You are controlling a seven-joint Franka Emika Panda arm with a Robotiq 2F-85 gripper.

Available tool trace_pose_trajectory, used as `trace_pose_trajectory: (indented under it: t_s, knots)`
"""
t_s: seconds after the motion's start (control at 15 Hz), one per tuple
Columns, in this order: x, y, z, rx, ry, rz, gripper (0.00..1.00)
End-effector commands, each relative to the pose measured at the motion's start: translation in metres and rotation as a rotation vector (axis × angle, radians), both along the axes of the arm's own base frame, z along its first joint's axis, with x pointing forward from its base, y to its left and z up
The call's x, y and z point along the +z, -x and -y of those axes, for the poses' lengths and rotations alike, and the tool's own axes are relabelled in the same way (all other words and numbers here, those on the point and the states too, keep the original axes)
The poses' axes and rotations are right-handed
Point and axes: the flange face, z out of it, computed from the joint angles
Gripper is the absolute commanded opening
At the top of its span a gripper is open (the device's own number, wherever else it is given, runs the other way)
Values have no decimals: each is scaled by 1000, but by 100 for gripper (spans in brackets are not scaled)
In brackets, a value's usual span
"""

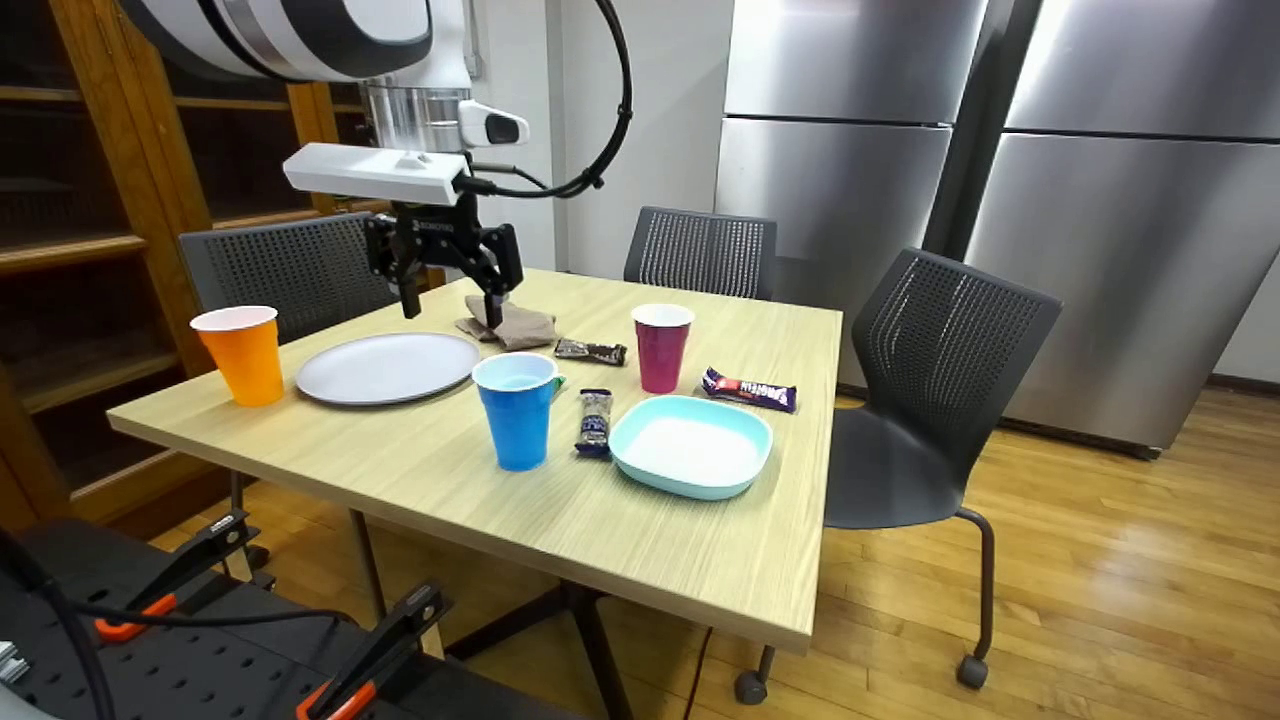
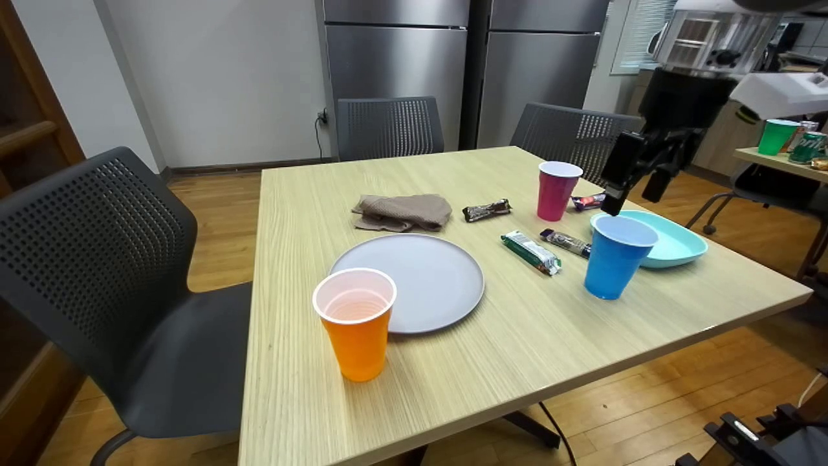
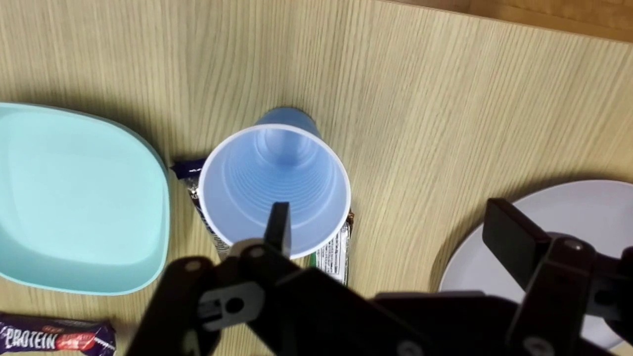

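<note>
The empty hand (image 1: pixel 452 309) hangs wide near the blue cup (image 1: pixel 518 425) (likely light, easily crushed), best held gently below its rim.

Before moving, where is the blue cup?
In the wrist view, the blue cup is just left of centre, between the turquoise dish at left and the grey plate.

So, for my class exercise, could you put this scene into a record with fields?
Upright cups: blue plastic cup, orange plastic cup, magenta plastic cup
Jaws: open, holding nothing, seemingly nearest the blue plastic cup
Dishes: round grey plate, rounded-square turquoise tray
Wrapped bars: dark brown bar, silver-and-navy bar, purple-and-red protein bar, green-and-white bar
Fabric: rumpled brown cloth
Surface: pale table
</note>
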Motion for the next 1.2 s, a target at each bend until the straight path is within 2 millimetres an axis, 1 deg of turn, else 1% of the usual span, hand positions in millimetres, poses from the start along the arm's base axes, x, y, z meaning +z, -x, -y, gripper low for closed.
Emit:
trace_pose_trajectory:
  t_s: [0.0, 0.27, 0.67, 0.87, 0.93, 1.13]
  knots:
    - [-21, -26, -8, -32, 10, -27, 100]
    - [-41, -43, -13, -57, 22, -68, 100]
    - [-68, -54, -11, -79, 64, -110, 100]
    - [-71, -56, -12, -74, 82, -128, 100]
    - [-72, -49, -12, -61, 63, -116, 100]
    - [-74, -52, -12, -61, 66, -118, 100]
